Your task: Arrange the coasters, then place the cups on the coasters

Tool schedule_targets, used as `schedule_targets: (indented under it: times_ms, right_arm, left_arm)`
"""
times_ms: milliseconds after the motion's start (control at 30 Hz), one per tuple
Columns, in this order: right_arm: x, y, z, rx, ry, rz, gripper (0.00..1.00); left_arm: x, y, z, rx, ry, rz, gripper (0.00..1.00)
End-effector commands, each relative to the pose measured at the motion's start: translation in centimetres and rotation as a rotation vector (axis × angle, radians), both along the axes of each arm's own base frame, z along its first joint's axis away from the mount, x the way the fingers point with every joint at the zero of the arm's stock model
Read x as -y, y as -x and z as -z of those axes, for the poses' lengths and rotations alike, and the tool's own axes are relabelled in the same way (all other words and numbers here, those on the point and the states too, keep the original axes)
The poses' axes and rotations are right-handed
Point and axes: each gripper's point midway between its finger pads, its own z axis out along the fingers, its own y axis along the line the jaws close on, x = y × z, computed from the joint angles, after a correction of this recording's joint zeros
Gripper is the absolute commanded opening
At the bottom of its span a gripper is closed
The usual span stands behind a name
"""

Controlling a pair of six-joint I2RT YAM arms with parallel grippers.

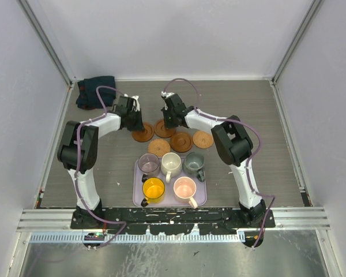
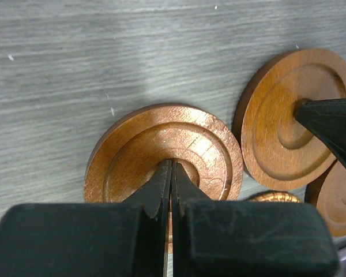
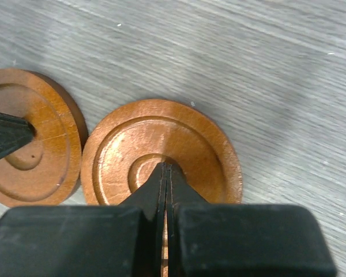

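Five round brown coasters lie in a cluster behind the tray. My left gripper point(image 1: 138, 127) is shut, its joined tips point(image 2: 171, 165) pressing down on the middle of the leftmost coaster point(image 1: 144, 137) point(image 2: 207, 144). My right gripper point(image 1: 168, 122) is also shut, tips point(image 3: 167, 167) resting on the centre of the neighbouring coaster point(image 1: 163, 130) point(image 3: 202, 144). Each wrist view shows the other coaster point(image 2: 277, 133) point(image 3: 52, 144) with the other gripper's tip on it. The other coasters point(image 1: 159, 147) point(image 1: 181, 141) point(image 1: 202, 139) lie nearer the tray. The purple point(image 1: 148, 164), cream point(image 1: 171, 163), grey-green point(image 1: 194, 163), yellow point(image 1: 153, 188) and pink point(image 1: 184, 187) cups stand on the tray.
The lavender tray point(image 1: 199, 199) sits near the arms' bases. A dark folded cloth point(image 1: 94, 92) lies at the far left corner. Grey walls enclose the wood-grain table point(image 1: 248, 104) on three sides.
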Motion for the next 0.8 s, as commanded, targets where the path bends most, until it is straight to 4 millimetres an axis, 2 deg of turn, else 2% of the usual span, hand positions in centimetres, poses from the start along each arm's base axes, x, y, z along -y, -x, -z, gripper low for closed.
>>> schedule_targets:
  times_ms: [0, 200, 367, 467, 600, 767]
  right_arm:
    - [3.5, -1.1, 0.7, -0.001, 0.116, 0.114, 0.01]
    - [8.2, -2.6, -0.1, 0.03, 0.165, 0.247, 0.01]
    - [13.1, -4.7, -0.6, 0.042, 0.151, 0.364, 0.01]
    - [16.2, -5.7, -0.1, 0.027, 0.144, 0.439, 0.01]
    - [19.9, -6.0, 0.0, 0.015, 0.128, 0.527, 0.01]
    - [23.8, -5.8, -0.8, 0.045, 0.147, 0.618, 0.01]
  left_arm:
    - [-0.5, -1.0, -0.1, -0.006, -0.052, 0.001, 0.0]
    - [-1.9, -2.3, 0.0, -0.022, -0.063, -0.042, 0.0]
    - [-3.6, -3.3, -0.3, -0.024, -0.061, -0.086, 0.0]
    - [-4.7, -3.7, -0.3, -0.028, -0.062, -0.106, 0.0]
    - [-5.7, -4.1, -0.3, -0.034, -0.051, -0.12, 0.0]
    - [-5.6, -4.0, -0.2, -0.038, -0.039, -0.112, 0.0]
